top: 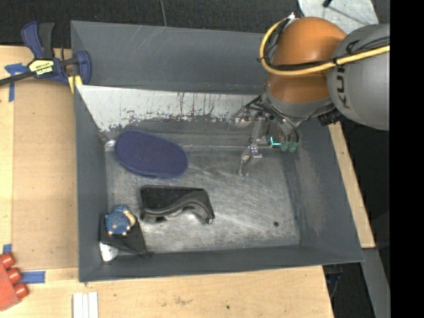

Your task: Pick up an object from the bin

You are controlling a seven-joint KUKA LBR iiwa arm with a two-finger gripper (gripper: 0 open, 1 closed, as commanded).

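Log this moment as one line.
jaws: above bare bin floor, upper right | black curved piece: centre-left | blue oval pad: upper left | blue toy figure: lower-left corner

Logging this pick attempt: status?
Gripper over bare floor, back right of bin. Blue oval pad, black curved piece apart from it, view's left. Nothing between.

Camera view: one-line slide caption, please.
Tool above grey metal bin floor, right of blue oval mesh pad and black curved plastic piece.
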